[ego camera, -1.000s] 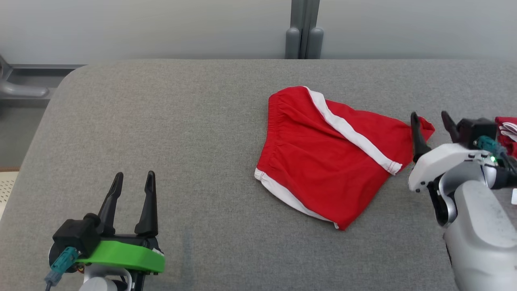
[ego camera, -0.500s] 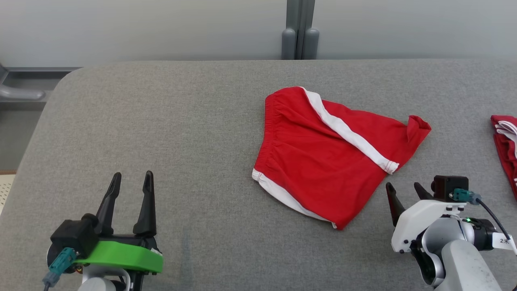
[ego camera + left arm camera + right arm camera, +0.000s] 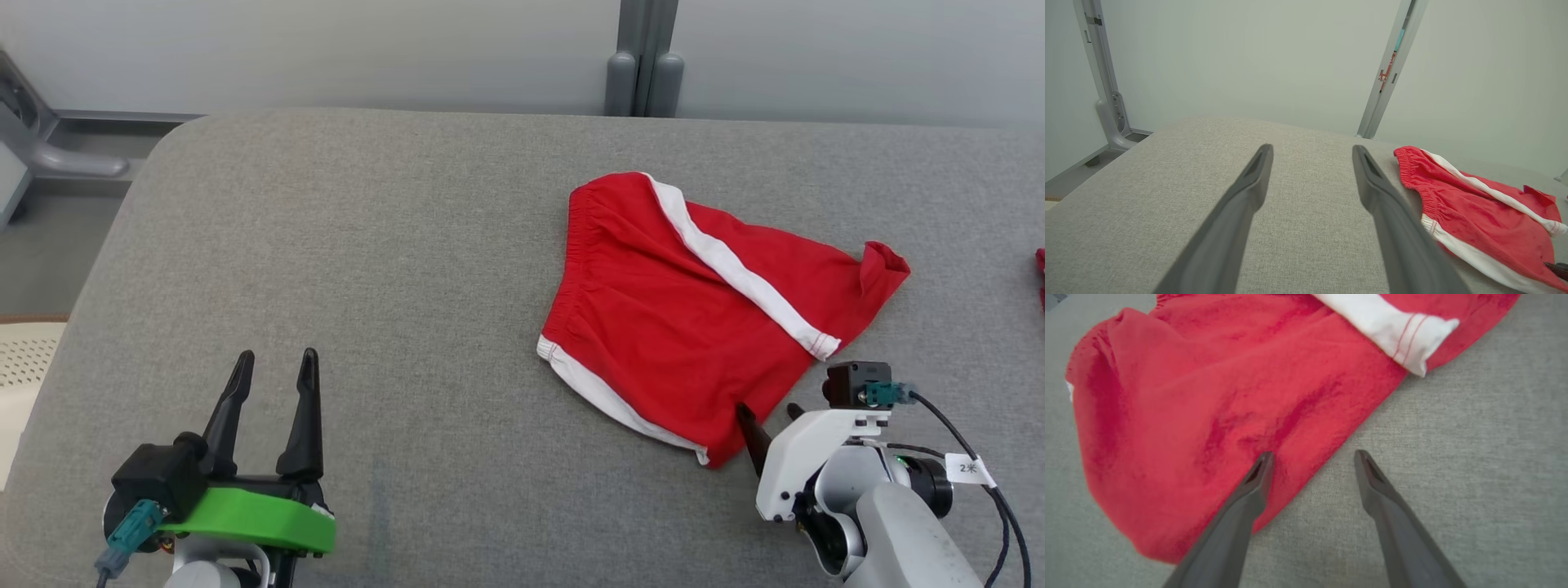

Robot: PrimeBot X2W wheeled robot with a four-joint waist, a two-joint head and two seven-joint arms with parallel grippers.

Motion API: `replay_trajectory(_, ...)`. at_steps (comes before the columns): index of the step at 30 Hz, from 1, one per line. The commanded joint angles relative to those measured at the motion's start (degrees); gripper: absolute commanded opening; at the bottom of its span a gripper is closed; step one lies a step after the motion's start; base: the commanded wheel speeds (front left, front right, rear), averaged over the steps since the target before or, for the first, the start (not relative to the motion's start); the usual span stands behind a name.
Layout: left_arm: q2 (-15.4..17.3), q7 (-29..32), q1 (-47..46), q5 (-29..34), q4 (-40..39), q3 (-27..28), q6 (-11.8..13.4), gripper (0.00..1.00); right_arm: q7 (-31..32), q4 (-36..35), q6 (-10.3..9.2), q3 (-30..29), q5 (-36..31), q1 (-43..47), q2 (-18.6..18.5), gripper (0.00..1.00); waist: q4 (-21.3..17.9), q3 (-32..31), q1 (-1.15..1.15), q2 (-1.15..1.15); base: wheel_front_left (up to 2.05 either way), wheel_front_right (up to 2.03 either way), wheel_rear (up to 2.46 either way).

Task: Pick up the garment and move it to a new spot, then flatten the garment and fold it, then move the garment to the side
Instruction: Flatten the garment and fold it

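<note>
A: Where does the garment [image 3: 694, 327] lie?

B: It lies on the table [image 3: 367, 245], to the right of the middle.

A: And where are the two grippers?

B: The left gripper [image 3: 277, 355] is over the near left part of the table, well apart from the garment. The right gripper [image 3: 767, 408] is at the near right, just at the nearest corner of the garment. In the right wrist view, one of its fingers [image 3: 1257, 473] is over the garment's edge and the other is over bare table.

A: What stands behind?

B: A post [image 3: 645, 57] stands behind the table's far edge, before the wall [image 3: 326, 49].
</note>
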Motion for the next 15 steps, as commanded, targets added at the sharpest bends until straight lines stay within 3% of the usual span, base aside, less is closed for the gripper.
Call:
replay_trajectory(1,0.1,-0.1,-0.5,0.3,0.0,0.1,-0.3,1.0,0.1,1.4,-0.09,0.3,0.3,-1.0,-0.2,1.0,0.7,0.5,0.0,0.0,0.0,0.0,0.0)
replay_trajectory(2,0.1,-0.1,-0.6,0.3,0.0,0.1,-0.3,1.0,-0.2,2.3,-0.09,0.6,0.3,-1.5,-0.2,0.64,0.9,0.5,0.0,0.0,0.0,0.0,0.0)
replay_trajectory(3,0.1,-0.1,-0.7,0.3,0.1,0.0,-0.4,1.0,-1.1,3.0,-0.09,0.5,0.3,-2.1,-0.2,0.0,1.2,0.6,0.0,0.0,0.0,0.0,0.0)
replay_trajectory(9,0.2,-0.1,-1.1,0.3,0.1,0.2,-0.3,1.0,-5.7,3.9,-0.1,-3.2,-4.1,-4.3,-0.2,0.0,2.1,0.6,0.0,0.0,0.0,0.0,0.0)
replay_trajectory(15,0.4,-0.1,-0.1,0.1,0.0,0.7,0.2,1.0,-4.5,-5.0,-0.1,-8.4,-11.5,-1.9,-0.2,0.0,1.7,-0.1,0.0,0.0,0.0,0.0,0.0)
